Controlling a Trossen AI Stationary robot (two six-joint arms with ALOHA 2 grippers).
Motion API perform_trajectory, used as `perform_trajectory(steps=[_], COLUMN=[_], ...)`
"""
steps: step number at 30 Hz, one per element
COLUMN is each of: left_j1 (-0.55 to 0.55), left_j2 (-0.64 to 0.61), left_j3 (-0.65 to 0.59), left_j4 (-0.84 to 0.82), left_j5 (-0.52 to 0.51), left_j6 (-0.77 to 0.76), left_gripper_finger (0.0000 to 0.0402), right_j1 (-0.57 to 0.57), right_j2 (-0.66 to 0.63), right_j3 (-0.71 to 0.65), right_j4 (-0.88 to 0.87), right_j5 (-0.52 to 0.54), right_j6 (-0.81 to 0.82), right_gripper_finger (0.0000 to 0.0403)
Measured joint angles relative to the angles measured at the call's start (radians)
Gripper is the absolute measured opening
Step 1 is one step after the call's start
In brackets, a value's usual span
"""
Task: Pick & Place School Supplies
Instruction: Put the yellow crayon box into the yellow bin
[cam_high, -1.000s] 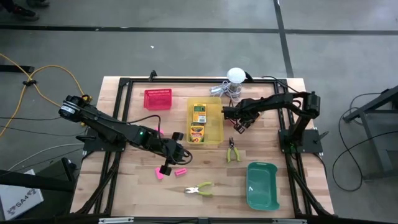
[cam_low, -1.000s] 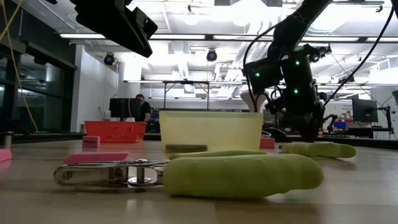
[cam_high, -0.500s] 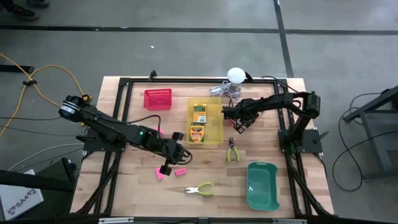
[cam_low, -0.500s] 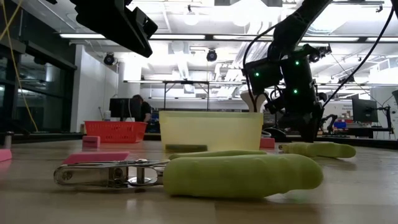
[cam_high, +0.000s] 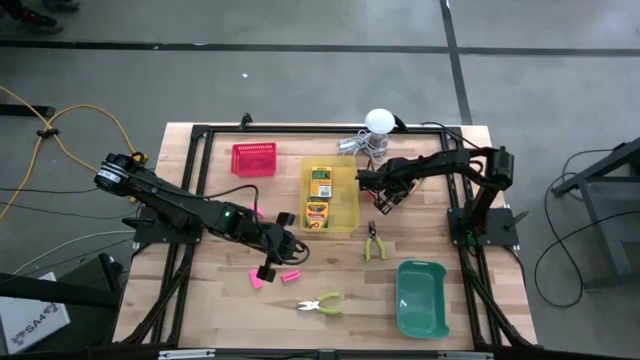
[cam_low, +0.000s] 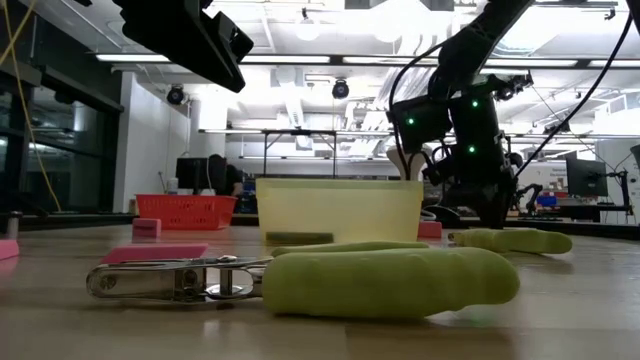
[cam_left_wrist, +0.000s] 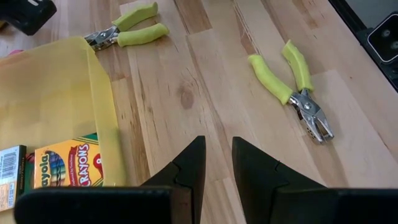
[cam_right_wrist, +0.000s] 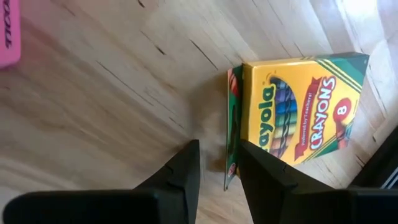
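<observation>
My right gripper (cam_high: 383, 197) (cam_right_wrist: 217, 146) hovers low, right of the yellow bin (cam_high: 346, 200), fingers slightly apart astride the short top end of a yellow-and-green crayon box (cam_right_wrist: 298, 106) lying flat on the wood. A pink eraser (cam_right_wrist: 7, 28) lies nearby. My left gripper (cam_high: 292, 248) (cam_left_wrist: 217, 146) waits open over bare wood left of the bin, holding nothing. Two crayon boxes (cam_high: 318, 197) lie in the bin. Two green-handled pliers (cam_high: 375, 245) (cam_high: 320, 303) and at least four pink erasers (cam_high: 257, 282) (cam_high: 291, 275) lie flat on the table. My right gripper points down at the crayon box's short top end, one finger (cam_right_wrist: 249, 162) over the box's face and the other beside the box. I cannot tell whether either finger touches the box. The box lies flat on the table.
A red bin (cam_high: 253, 158) stands at the far left and a green bin (cam_high: 420, 298) at the near right. A white ball with metal clutter (cam_high: 378, 122) sits at the far edge behind my right arm. Bare wood lies between the pliers.
</observation>
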Motion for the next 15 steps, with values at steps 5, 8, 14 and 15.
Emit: perform_trajectory(steps=[5, 8, 14, 15], left_j1=[0.0, 0.0, 0.0, 0.0], left_j2=[0.0, 0.0, 0.0, 0.0], left_j3=[0.0, 0.0, 0.0, 0.0], left_j4=[0.0, 0.0, 0.0, 0.0], left_j5=[0.0, 0.0, 0.0, 0.0], left_j6=[-0.003, -0.003, -0.003, -0.003], left_gripper_finger=[0.0075, 0.0075, 0.0075, 0.0075], right_j1=[-0.014, -0.02, -0.034, -0.035], right_j2=[0.0, 0.0, 0.0, 0.0], right_j3=[0.0, 0.0, 0.0, 0.0], right_j4=[0.0, 0.0, 0.0, 0.0], right_j5=[-0.001, -0.001, -0.002, -0.002], right_j6=[-0.004, -0.005, -0.012, -0.016], right_gripper_finger=[0.0079, 0.0066, 0.0053, 0.0053])
